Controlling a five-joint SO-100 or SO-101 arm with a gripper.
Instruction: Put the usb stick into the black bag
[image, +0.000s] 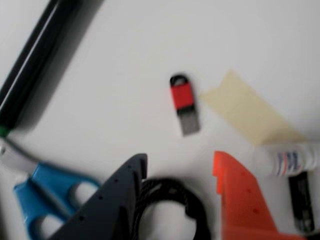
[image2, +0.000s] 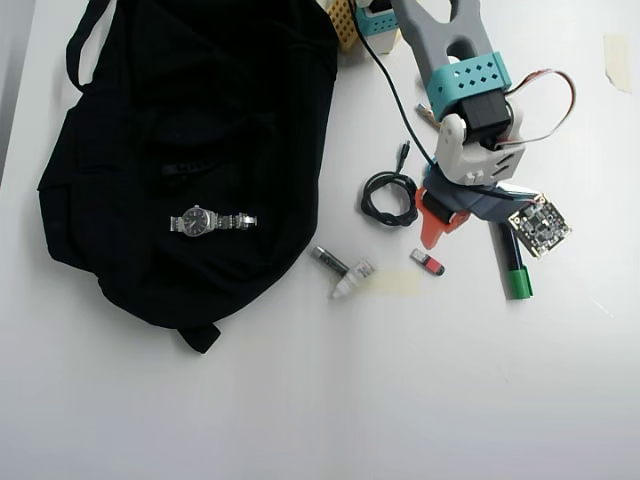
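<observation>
The usb stick (image: 183, 102), red with a grey metal end, lies flat on the white table just ahead of my gripper (image: 180, 160). The gripper is open and empty, with the dark finger (image: 120, 195) on the left and the orange finger (image: 240, 195) on the right. In the overhead view the usb stick (image2: 427, 262) lies just below the gripper (image2: 450, 232). The black bag (image2: 190, 150) lies flat at the upper left, well left of the stick, with a wristwatch (image2: 210, 221) on top of it.
A coiled black cable (image2: 390, 197) lies left of the gripper. A marker with a green cap (image2: 514, 265) lies to its right. A grey tube (image2: 328, 258), a whitish capped piece (image2: 352, 280) and tape (image2: 395, 283) lie left of the stick. Blue scissors (image: 45, 200) show in the wrist view.
</observation>
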